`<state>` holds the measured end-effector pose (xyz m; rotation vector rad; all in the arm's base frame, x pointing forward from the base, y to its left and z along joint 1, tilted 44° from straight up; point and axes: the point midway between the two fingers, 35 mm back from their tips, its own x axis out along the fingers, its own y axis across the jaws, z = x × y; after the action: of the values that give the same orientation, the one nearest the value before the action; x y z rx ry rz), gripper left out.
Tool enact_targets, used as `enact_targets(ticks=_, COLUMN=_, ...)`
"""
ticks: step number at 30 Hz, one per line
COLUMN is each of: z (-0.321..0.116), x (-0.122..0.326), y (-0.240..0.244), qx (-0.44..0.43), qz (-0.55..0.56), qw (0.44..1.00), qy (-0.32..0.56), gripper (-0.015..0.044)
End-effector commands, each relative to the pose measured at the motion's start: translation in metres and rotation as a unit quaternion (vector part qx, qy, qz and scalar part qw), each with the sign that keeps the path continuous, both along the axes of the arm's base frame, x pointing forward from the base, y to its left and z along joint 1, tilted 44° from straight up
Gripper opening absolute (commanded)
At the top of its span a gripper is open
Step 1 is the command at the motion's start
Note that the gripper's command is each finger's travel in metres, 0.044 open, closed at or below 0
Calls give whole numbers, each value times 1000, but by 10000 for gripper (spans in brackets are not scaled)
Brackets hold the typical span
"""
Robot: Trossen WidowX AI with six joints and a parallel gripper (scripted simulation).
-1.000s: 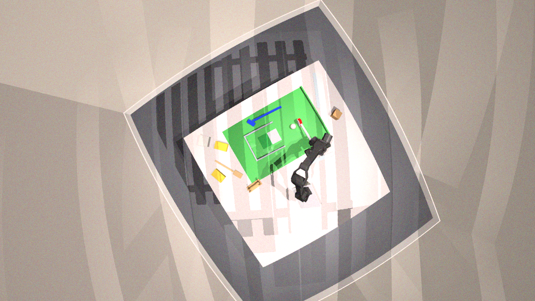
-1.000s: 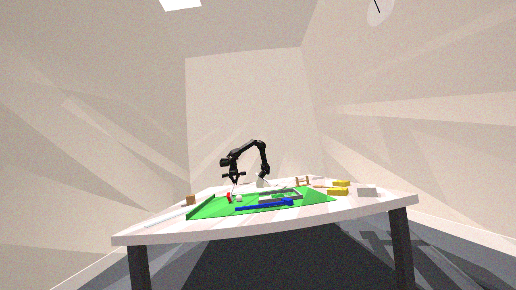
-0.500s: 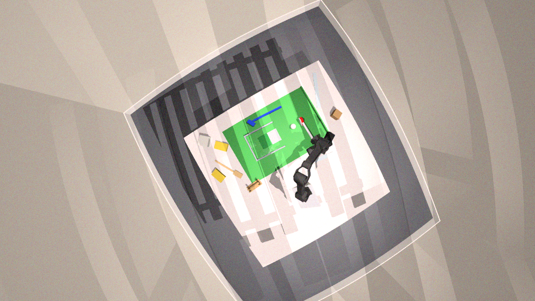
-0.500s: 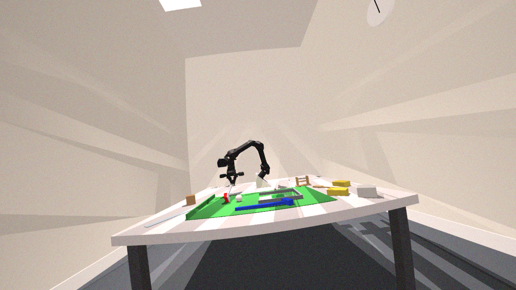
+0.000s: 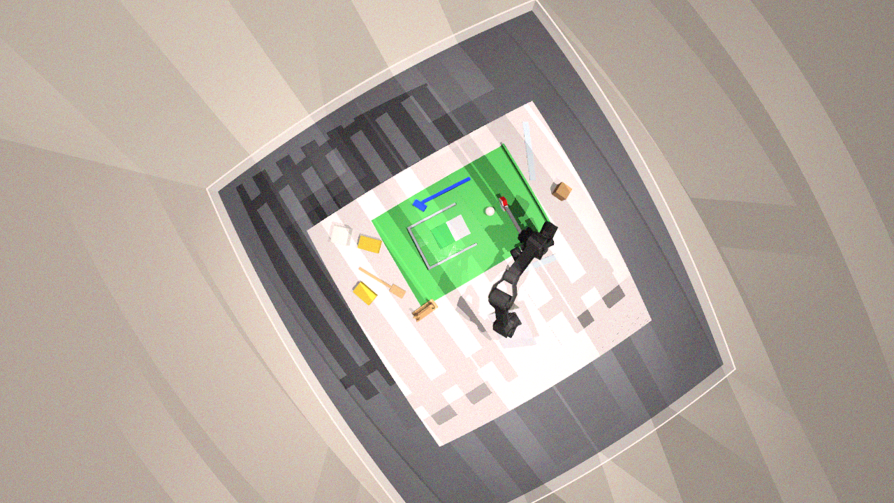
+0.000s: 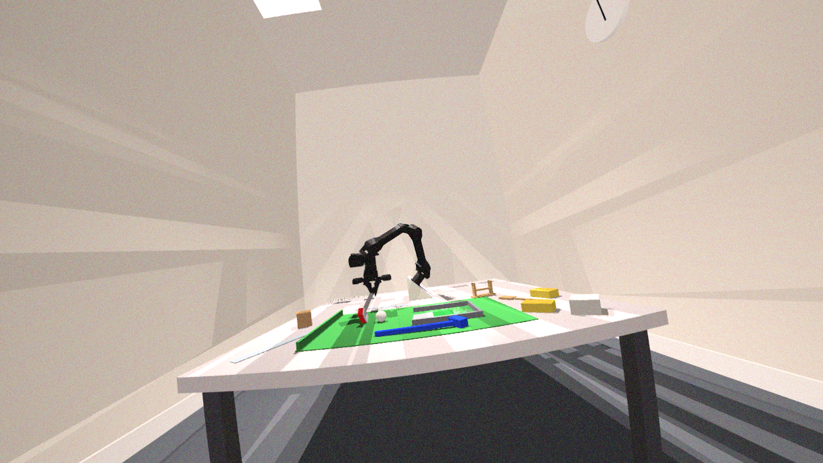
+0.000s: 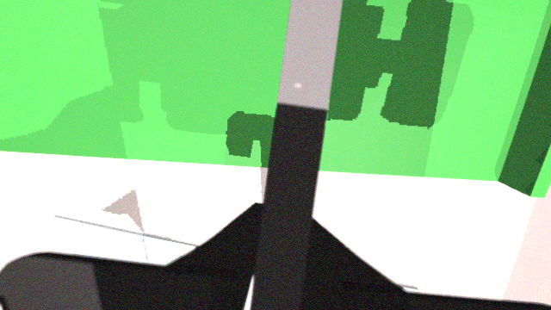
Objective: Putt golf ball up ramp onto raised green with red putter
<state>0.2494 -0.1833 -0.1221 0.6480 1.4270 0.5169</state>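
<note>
My gripper (image 6: pixel 373 292) (image 7: pixel 276 214) is shut on the red putter's dark grip, above the green mat (image 5: pixel 481 168) (image 6: pixel 322 339). The putter's pale shaft (image 7: pixel 309 52) slants down from the fingers to its red head (image 5: pixel 503 202) (image 6: pixel 361 315), low over the mat; whether it touches is unclear. The white golf ball (image 5: pixel 489 211) (image 6: pixel 380 315) rests on the mat, between the head and the ramp, with a small gap to the head. The pale ramp patch (image 5: pixel 458 227) leads to the raised green (image 5: pixel 441 236), which has grey rails (image 5: pixel 419 248) around three sides. Head and ball are outside the wrist view.
A blue putter (image 5: pixel 445 191) (image 6: pixel 414 328) lies beside the rails. A green wall (image 5: pixel 526 184) edges the mat behind the head. A brown cube (image 5: pixel 561 191) (image 6: pixel 304 319) stands beyond it. Yellow blocks (image 5: pixel 369 244) (image 5: pixel 364 293), a white block (image 5: pixel 340 234) and a wooden rack (image 5: pixel 424 310) stand at the other end.
</note>
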Motion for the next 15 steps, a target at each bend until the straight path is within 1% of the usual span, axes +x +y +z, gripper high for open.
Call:
enact_targets(ticks=1, z=36, x=10, y=32, qx=-2, qz=5, qw=1000, qy=-7, gripper=0)
enact_targets(ticks=5, z=68, x=8, y=71, qx=1, qz=5, qw=1000, qy=-8, gripper=0)
enact_targets(ticks=7, z=77, x=6, y=83, qx=2, qz=6, qw=1000, qy=-8, gripper=0)
enact_targets(ticks=15, z=84, x=5, y=78, qx=1, qz=6, qw=1000, qy=-8, gripper=0)
